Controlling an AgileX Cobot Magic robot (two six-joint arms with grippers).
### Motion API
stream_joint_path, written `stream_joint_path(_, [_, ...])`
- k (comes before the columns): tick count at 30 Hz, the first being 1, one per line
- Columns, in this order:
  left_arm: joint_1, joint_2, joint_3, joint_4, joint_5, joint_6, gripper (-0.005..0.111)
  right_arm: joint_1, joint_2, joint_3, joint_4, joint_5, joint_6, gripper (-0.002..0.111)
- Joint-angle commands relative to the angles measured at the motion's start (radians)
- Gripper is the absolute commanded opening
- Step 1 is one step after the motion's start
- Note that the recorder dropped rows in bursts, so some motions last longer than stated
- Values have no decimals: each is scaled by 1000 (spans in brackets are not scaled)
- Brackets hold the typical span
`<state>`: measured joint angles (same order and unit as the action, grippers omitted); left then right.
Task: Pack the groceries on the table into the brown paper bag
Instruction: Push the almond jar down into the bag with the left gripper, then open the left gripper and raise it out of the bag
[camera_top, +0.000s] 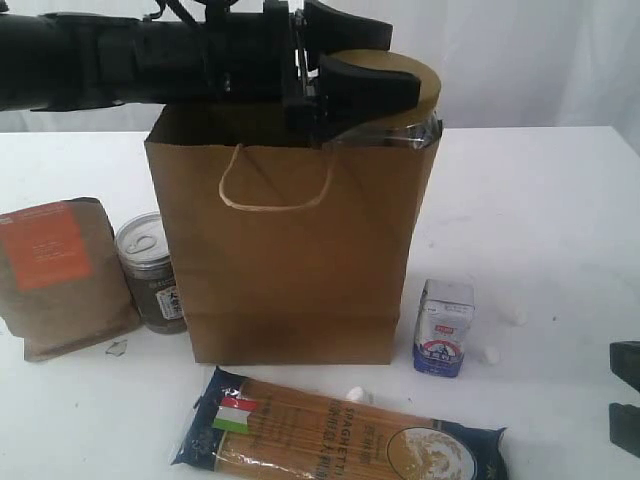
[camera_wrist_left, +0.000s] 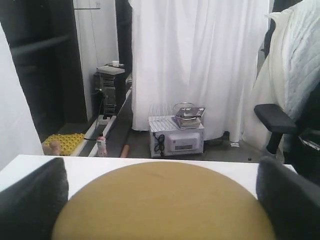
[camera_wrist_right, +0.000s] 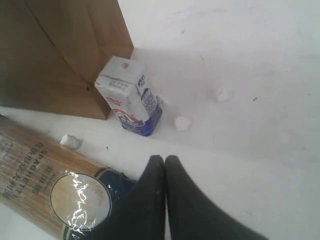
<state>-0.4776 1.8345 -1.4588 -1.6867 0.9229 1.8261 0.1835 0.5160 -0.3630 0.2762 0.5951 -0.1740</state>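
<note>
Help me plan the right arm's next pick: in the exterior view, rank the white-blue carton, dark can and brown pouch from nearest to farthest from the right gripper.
1. White-blue carton, just right of the bag, closest to the right gripper at the right edge.
2. Dark can, left of the bag.
3. Brown pouch, far left, beyond the can.

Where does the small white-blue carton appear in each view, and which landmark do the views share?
Exterior view: small white-blue carton stands on the table, right of the brown paper bag base.
Left wrist view: not in it; the clear tan-lidded jar fills the foreground.
Right wrist view: carton beside the bag's bottom corner.
Shared landmark: the bag's corner, in exterior and right wrist views.
</note>
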Motion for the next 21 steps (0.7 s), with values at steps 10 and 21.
stream_joint_path(10, [-8, -13, -7, 51, 38, -16, 88, -4, 2, 3, 11, -6, -2, 0])
stream_joint_path(21, [-8, -13, -7, 73, -18, -18, 106, -4, 2, 3, 11, -6, -2, 0])
